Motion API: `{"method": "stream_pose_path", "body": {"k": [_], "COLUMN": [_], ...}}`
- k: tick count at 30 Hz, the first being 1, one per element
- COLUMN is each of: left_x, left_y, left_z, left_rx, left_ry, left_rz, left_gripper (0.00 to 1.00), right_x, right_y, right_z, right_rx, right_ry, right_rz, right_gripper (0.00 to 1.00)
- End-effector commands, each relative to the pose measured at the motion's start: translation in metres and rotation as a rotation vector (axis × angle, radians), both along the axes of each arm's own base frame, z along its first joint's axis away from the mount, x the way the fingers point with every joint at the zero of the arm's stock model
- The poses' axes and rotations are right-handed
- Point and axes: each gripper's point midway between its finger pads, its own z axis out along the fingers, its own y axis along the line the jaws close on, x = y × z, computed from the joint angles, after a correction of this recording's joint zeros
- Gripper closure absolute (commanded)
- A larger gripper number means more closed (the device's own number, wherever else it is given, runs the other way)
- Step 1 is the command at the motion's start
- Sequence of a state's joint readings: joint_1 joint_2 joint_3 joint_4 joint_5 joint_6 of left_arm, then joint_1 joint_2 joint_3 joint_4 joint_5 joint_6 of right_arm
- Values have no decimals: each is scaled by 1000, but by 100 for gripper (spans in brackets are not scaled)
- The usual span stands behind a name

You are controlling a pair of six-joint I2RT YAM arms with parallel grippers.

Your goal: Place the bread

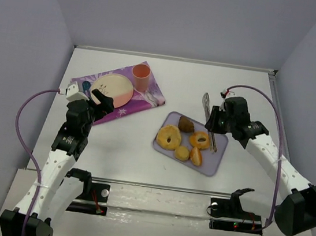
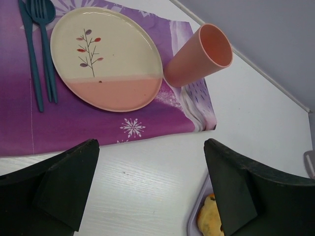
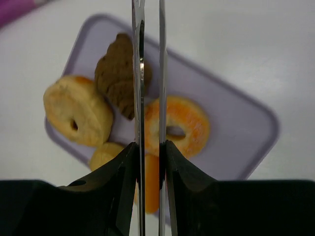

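Bread (image 1: pixel 186 124) (image 3: pixel 118 73) at the far edge of the lavender tray (image 1: pixel 213 163) (image 3: pixel 236 123). Its long axis is roughly parallel to the metal tongs (image 1: pixel 206 104) (image 3: pixel 139 73), narrower end toward that edge. It lies just left of the right hand (image 1: pixel 211 124) (image 3: pixel 150 152), which is clenched on the tongs. Left hand (image 1: pixel 103 102) (image 2: pixel 150 167) released.

A: Top cam?
B: Fixed, high behind both bases, looks down on whole worktop (image 1: pixel 141 156).
A: Right wrist?
B: V. close, aims down past right pincer (image 3: pixel 150 157) and tongs (image 3: pixel 138 73) onto tray (image 3: pixel 241 128).
A: Left?
B: Low, faces fwd over plate (image 2: pixel 106 59); tray corner btm right.
A: Overlap?
B: Tray in all three; plate in top + left only.
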State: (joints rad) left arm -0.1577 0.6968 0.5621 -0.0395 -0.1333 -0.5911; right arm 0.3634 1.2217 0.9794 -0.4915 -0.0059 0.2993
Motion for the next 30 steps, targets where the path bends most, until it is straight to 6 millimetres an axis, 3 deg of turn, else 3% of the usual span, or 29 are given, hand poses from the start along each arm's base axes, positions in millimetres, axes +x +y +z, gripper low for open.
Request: {"method": "stream_pose_path", "body": {"k": [1, 6, 10, 18, 30], "left_x": [2, 2, 3, 3, 4], "left_y": [-6, -6, -6, -7, -6], "left_z": [14, 14, 11, 10, 6], "left_rx": [-7, -9, -6, -7, -3], "left_ry": [-71, -74, -63, -60, -50], "left_rz": [-33, -31, -31, -34, -30], "left_gripper": [1, 1, 1, 1, 1], "right_x": [-63, -113, -125, -112, -83], "right_y": [33, 26, 25, 18, 23], "right_z": [13, 20, 17, 8, -4], "right_rx": [139, 157, 172, 103, 64], "right_ry": [83, 138, 154, 157, 173], "right_rz": [181, 237, 254, 218, 184], "right_gripper": [65, 59, 51, 40, 35]}}
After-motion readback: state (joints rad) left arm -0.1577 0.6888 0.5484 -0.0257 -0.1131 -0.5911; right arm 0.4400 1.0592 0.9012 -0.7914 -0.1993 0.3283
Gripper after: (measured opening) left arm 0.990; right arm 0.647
